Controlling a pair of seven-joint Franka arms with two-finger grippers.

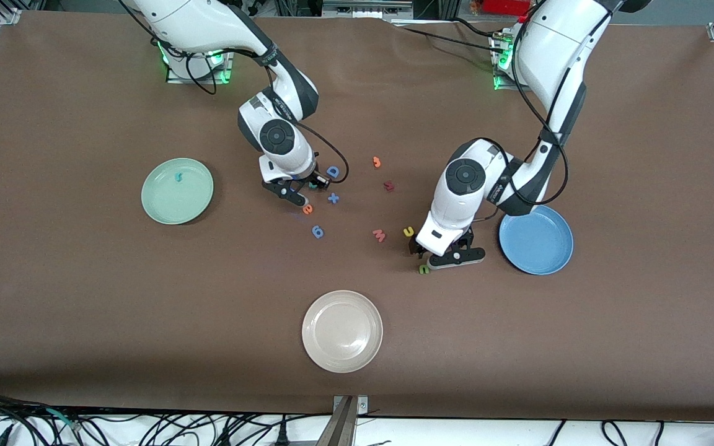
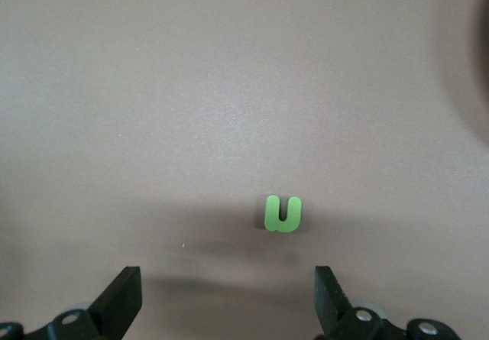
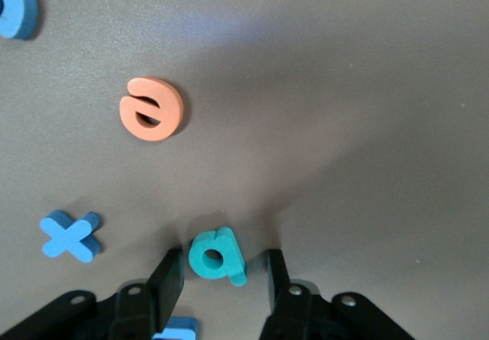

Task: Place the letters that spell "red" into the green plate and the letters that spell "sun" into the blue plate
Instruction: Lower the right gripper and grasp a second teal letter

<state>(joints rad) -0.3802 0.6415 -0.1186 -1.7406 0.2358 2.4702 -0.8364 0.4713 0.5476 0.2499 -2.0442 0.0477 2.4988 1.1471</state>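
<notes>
a: right gripper (image 3: pixel 218 279) low at the table, near the blue capital "d" (image 1: pixel 333 171) and the blue "x" (image 3: pixel 70 235). fingers partly apart, straddling the teal "d" (image 3: pixel 217 256), which lies flat on the brown mat (image 1: pixel 84 310). can't tell if the pads touch it yet. the orange "e" (image 3: pixel 151 108) sits loose, nearer the front camera than this gripper.

b: and the left?

a: left gripper (image 2: pixel 225 298) hovering above the table, jaws wide apart, holding nothing. the green "n" (image 2: pixel 283 213) lies just ahead of the fingertips, off centre toward one finger. the blue plate (image 1: pixel 537 240) is close by, toward the left arm's end. the yellow "u" (image 1: pixel 408 231) rests beside that gripper.

b: plates?

a: green plate (image 1: pixel 177 190) has one teal letter in it, likely the "r". blue plate looks bare. cream plate (image 1: pixel 342 331) is nearest the front camera.

b: how to do it well?

a: my judgement: the right should close squarely across the teal letter's round body, not the stem, then lift straight up. the left should centre on the green piece before descending.

b: materials?

a: letters are thick matte foam with rounded edges; probably light and squashy, so gentle pressure. the mat is dull and slightly grainy. plates are smooth, shallow and rimmed.
</notes>
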